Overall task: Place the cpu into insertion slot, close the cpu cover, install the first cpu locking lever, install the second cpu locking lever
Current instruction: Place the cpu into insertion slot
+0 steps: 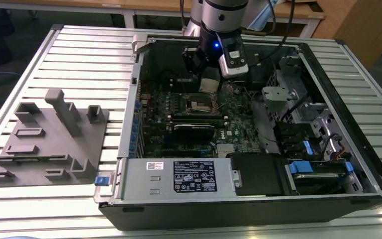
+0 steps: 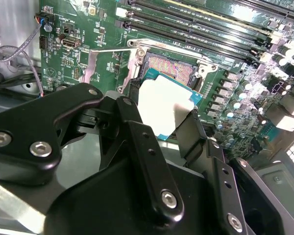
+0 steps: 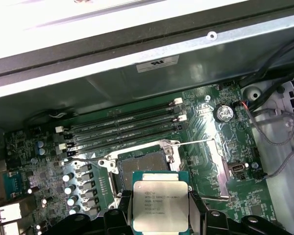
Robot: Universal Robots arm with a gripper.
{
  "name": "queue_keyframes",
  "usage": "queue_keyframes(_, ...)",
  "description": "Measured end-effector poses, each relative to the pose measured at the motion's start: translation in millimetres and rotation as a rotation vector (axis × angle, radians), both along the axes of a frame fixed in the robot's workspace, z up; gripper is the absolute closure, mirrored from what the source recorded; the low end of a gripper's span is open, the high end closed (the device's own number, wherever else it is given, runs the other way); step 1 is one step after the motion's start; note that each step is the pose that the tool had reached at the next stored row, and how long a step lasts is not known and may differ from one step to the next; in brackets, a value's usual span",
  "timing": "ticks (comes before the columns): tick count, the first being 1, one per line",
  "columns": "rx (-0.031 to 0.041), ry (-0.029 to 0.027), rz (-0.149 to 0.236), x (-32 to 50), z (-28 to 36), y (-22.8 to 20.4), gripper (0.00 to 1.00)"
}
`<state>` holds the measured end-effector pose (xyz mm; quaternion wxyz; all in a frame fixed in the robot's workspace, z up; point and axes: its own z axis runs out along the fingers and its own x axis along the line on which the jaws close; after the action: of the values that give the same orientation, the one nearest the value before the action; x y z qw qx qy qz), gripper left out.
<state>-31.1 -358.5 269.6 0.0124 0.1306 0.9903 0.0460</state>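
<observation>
Clearly the first step is in hand: the cpu (image 2: 164, 105) is clamped by two opposite edges between the part-open fingers (image 2: 191, 132) of the gripper (image 2: 161, 110). It hangs above the motherboard and is not yet seated. The insertion slot (image 2: 169, 68) lies bare just beyond the chip, with its dark contact field exposed.

The cpu cover (image 3: 221, 166) lies swung open flat beside the socket, so nothing blocks the way in. The long black memory slots (image 3: 122, 129) run just past the socket.

To my judgement, seating the chip calls for squaring its edges to the socket's thin metal rim and bringing it down level. A tilt or a corner offset could bend the contacts.

In the exterior view the gripper (image 1: 209, 82) sits in the upper middle of the frame, inside the open computer case (image 1: 128, 124). The chip is held clear above the socket (image 1: 200, 105), and this view tells the height best. That view also takes in the slatted table (image 1: 78, 59) and a grey fixture block (image 1: 51, 139) toward the exterior view's left.

The first wrist view gives the chip's (image 3: 159, 208) metal top square-on against the socket (image 3: 139, 166), good for judging alignment. The second wrist view shows the grip itself.
</observation>
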Motion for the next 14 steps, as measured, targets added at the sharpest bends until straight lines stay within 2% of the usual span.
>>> queue_keyframes(14,-0.0001,0.0000,-0.003,0.0,-2.5,0.0,0.46)
